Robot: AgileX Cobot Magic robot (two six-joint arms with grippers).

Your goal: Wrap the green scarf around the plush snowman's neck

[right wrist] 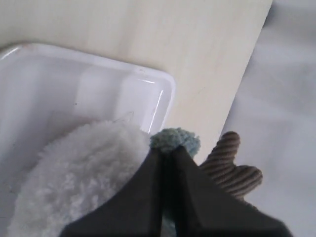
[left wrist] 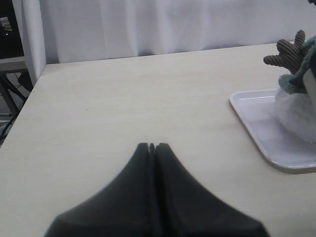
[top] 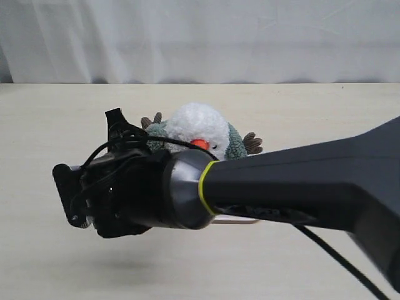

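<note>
My outside camera looks low across the table (top: pixel 62 250) toward the curtain (top: pixel 200 37), with the right arm (top: pixel 312 181) crowding its foreground. The left wrist camera looks level over the table, well apart from the snowman (top: pixel 200 128) (left wrist: pixel 296 111) (right wrist: pixel 84 173). The right wrist camera peers down very near it. Both wrist cameras share the tray (left wrist: pixel 256 133) (right wrist: pixel 98 79).

landmark: plush snowman (top: pixel 199 128) | front: right arm (top: pixel 300 181) lies across, blocks approach | behind: bare table (top: pixel 62 112) open up to white curtain (top: pixel 200 37) | exterior-view left: right gripper close, bare table beyond | base: white tray (left wrist: pixel 256 129) rim rings it | neck sides: green scarf (top: pixel 235 142), brown twig arms (top: pixel 252 143) crowd
</note>
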